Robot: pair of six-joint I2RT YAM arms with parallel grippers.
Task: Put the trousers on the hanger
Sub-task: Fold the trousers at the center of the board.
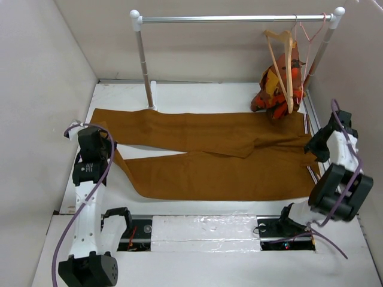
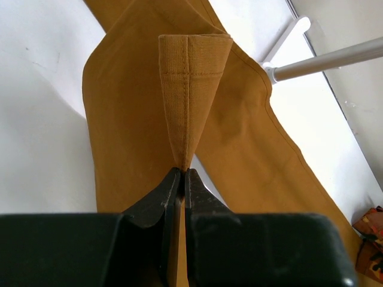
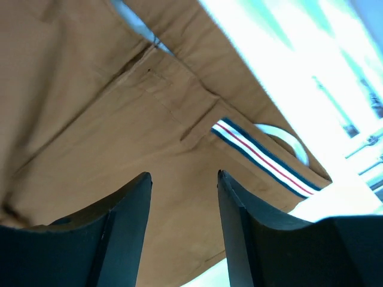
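The rust-brown trousers (image 1: 209,152) lie spread flat on the white table, legs to the left, waist to the right. My left gripper (image 2: 181,170) is shut on the hem end of one trouser leg (image 2: 188,89), lifting it into a fold above the cloth; in the top view the gripper (image 1: 96,142) is at the left leg ends. My right gripper (image 3: 184,174) is open above the waist, near the striped inner waistband (image 3: 263,156); in the top view it (image 1: 318,146) is at the right edge. The wooden hanger (image 1: 285,63) hangs on the rail at the back right.
A metal rail (image 1: 233,19) on two grey posts spans the back. A thin pink wire hanger (image 1: 311,36) hangs next to the wooden one. An orange-red patterned garment (image 1: 276,89) hangs on the rail with them. White walls close in on both sides.
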